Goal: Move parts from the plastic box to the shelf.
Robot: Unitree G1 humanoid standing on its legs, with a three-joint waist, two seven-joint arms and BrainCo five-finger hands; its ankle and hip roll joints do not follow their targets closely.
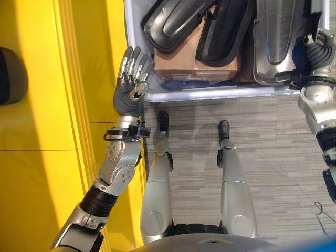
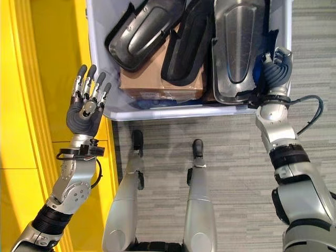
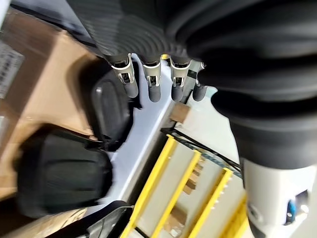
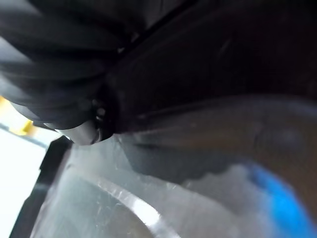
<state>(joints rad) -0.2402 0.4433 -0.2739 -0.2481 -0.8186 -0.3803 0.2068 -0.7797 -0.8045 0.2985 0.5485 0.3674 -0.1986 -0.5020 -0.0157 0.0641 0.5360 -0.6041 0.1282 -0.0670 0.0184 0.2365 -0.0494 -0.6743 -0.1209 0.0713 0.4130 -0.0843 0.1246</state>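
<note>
The pale plastic box (image 1: 210, 93) stands on the floor ahead of me, holding two black moulded parts (image 1: 173, 23) (image 1: 226, 31) and a long grey part (image 1: 278, 37) on a brown carton (image 1: 184, 63). My left hand (image 1: 129, 86) is raised, open and holding nothing, just outside the box's near left corner, over the yellow shelf (image 1: 37, 121). Its straight fingers (image 3: 152, 82) point toward a black part (image 3: 111, 111). My right hand (image 2: 274, 71) is at the box's right edge, against the grey part's (image 2: 239, 47) edge, with its fingers hidden. A dark part (image 4: 208, 74) sits very close in the right wrist view.
The yellow shelf surface runs along the left of the box, with a raised lip (image 1: 71, 105) along its edge. Grey carpet (image 1: 273, 142) lies in front of the box. A dark round object (image 1: 10, 73) sits at the far left on the shelf.
</note>
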